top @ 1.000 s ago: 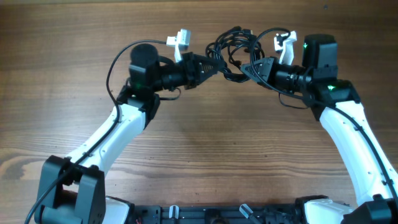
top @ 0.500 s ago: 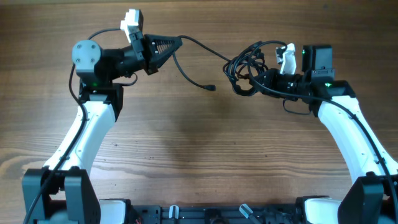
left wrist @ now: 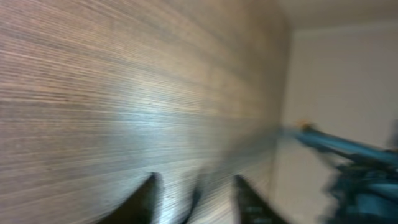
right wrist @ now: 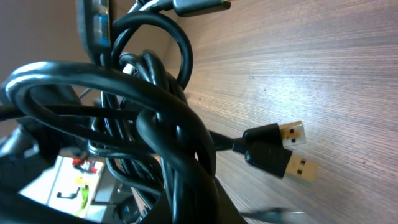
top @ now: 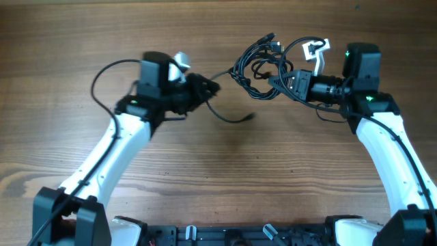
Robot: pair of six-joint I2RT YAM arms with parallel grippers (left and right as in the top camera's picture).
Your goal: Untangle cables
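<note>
The cables point(top: 254, 49) are far and right of centre, bunched in a knot point(top: 259, 67) at the tip of the right gripper point(top: 275, 80). I read that gripper as pinching the knot. Its wrist view is filled with fat black loops point(right wrist: 143, 124) close to the lens, and they hide its own fingers. Two silver-tipped USB plugs point(right wrist: 291, 134) show against the wood just past the loops. One strand point(top: 229, 115) trails left out of the knot toward the left gripper point(top: 207, 87). Its free plug point(top: 250, 117) hangs in the air nearer the centre.

The left gripper is smeared by motion in both views. Its wrist camera shows two dark fingers point(left wrist: 147, 198) with a gap between them (perhaps something thin in that gap). It is partly spread, not clamped on the strand.

The main risk is a pull that tightens instead of frees. If the strand runs through a loop rather than over it, drawing the arms apart would cinch the knot. A fast left arm could also jerk the strand from whichever jaws hold it. Or it could drag the whole bundle out of the right gripper, leaving one lump to be picked up again. A plug could also snag inside a loop.

No container is in view, only bare wood.
</note>
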